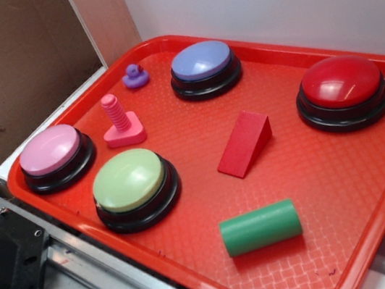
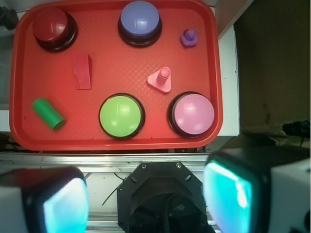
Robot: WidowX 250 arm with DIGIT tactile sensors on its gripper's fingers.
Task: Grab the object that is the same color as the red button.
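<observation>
the gripper (image 2: pixel 146 199) shows only in the wrist view, hanging high above the near edge of the red tray (image 2: pixel 214 73) and looking straight down. its two fingers (image 2: pixel 228 194) sit blurred in the bottom corners of that view, with a broad gap between them, so the jaws stand wide and hold nothing. it is well apart from everything on the tray; the arm itself is out of the exterior view.

the red wedge (image 1: pixel 244 144) is a small matte ramp-shaped block, the same red as the red button (image 1: pixel 342 91) though duller, and smaller than it. it lies on its broad base on the tray floor, touching nothing. taking the red button as landmark: in the exterior view the wedge is left of it and a little nearer the camera, near but clearly apart. its long axis runs diagonally there, the tall blunt end toward the upper right, roughly toward the button, the slope falling to a thin edge at the lower left.

the red button is a glossy dome on a round black base. further left of it stand the lilac-blue button (image 1: pixel 204 68), the pink bolt-shaped piece (image 1: pixel 121 121) and the green button (image 1: pixel 133 186); the green cylinder (image 1: pixel 260 227) lies on its side below and left of it.
</observation>
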